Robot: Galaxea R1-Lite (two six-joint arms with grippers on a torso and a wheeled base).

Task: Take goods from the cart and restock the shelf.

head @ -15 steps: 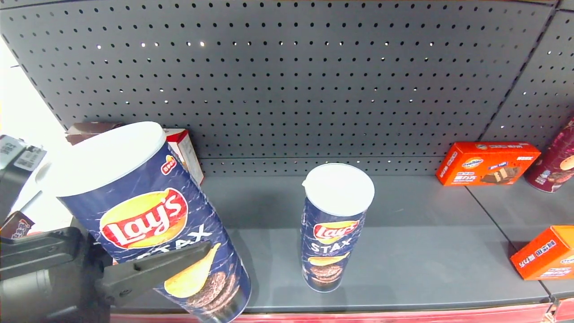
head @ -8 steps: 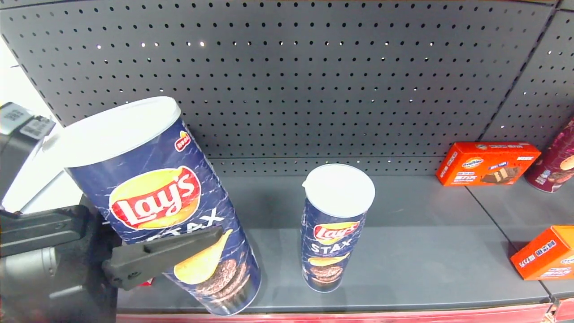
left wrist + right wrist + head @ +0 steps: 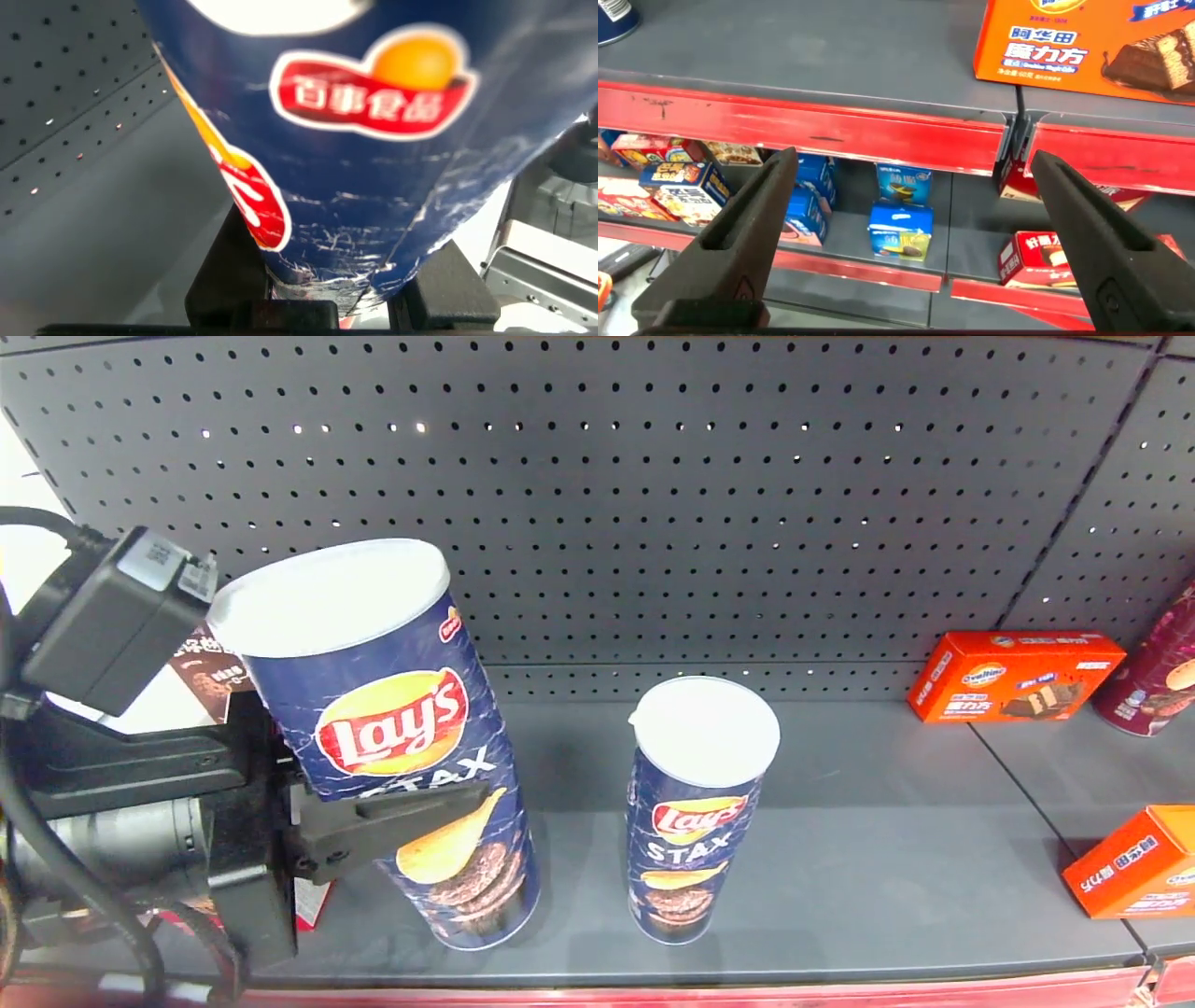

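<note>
Head view: left tool [image 3: 411, 812] clamped on held can [image 3: 373, 709], just left of standing can [image 3: 695, 821]. Long axis leans top-left, base low over the shelf [image 3: 887, 859], contact unclear. Left wrist view: fingers [image 3: 234, 280] either side of held can. Right wrist view: right tool [image 3: 915, 161] apart, empty, below and right of standing can.

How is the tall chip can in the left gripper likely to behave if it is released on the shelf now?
The chip can is tall and narrow and looks tilted in the left gripper, so it may well tip over. Being round, it would probably roll on the flat shelf only if it fell on its side. Its wall seems stiff: no dent shows at the grip.
</note>
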